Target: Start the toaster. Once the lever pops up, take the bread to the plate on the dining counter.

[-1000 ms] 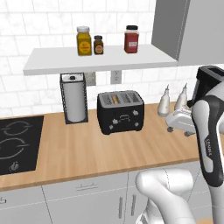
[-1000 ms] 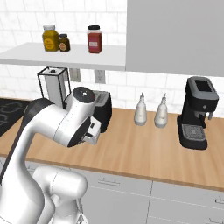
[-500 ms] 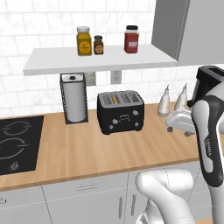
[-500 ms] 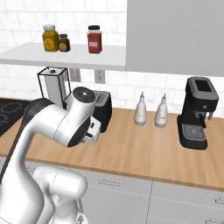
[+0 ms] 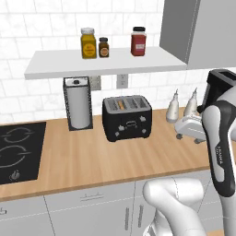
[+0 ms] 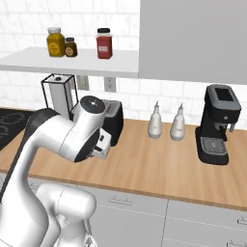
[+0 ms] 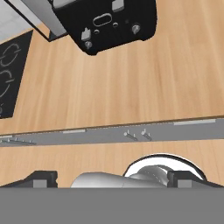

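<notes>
Nothing changed over last second: arm idle. Hand (image 7: 112,181) jaws wide apart, empty, well short of toaster (image 5: 126,118) on desk (image 5: 92,156). Bread (image 5: 120,105) in slot; lever unpressed, start pending.

White glossy arm (image 5: 220,152), rounded tube links, dark grey/black bands at joints. Grey lettering down the upright link. Bulbous white base (image 5: 177,203). Round cap on the joint (image 6: 91,106), dark ring inside.
</notes>
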Motion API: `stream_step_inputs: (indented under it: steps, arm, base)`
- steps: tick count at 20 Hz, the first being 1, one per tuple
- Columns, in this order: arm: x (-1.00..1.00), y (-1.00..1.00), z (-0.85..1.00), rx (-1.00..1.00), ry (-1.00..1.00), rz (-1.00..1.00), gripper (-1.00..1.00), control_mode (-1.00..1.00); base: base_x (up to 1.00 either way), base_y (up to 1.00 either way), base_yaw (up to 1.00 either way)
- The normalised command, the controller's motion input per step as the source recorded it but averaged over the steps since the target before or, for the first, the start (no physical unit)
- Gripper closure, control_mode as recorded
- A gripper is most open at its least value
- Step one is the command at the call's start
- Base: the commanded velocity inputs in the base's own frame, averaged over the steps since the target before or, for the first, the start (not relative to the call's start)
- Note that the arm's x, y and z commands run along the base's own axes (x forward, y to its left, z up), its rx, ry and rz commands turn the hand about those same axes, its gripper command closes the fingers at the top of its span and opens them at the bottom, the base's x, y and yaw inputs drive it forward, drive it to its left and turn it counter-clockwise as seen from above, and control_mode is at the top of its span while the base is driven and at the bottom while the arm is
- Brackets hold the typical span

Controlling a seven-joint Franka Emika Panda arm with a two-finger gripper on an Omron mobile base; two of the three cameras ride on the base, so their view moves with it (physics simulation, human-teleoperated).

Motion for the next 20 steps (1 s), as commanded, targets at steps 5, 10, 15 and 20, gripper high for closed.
stream_step_inputs:
  steps: [5, 10, 15, 20]
  arm:
    - [0.0, 0.0, 0.0, 0.0, 0.0, 0.0, -1.0, -1.0]
    - [0.0, 0.0, 0.0, 0.0, 0.0, 0.0, -1.0, -1.0]
    - [0.0, 0.0, 0.0, 0.0, 0.0, 0.0, -1.0, -1.0]
    - [0.0, 0.0, 0.0, 0.0, 0.0, 0.0, -1.0, -1.0]
  base:
    - [0.0, 0.0, 0.0]
    - [0.0, 0.0, 0.0]
    - [0.0, 0.0, 0.0]
    - [0.0, 0.0, 0.0]
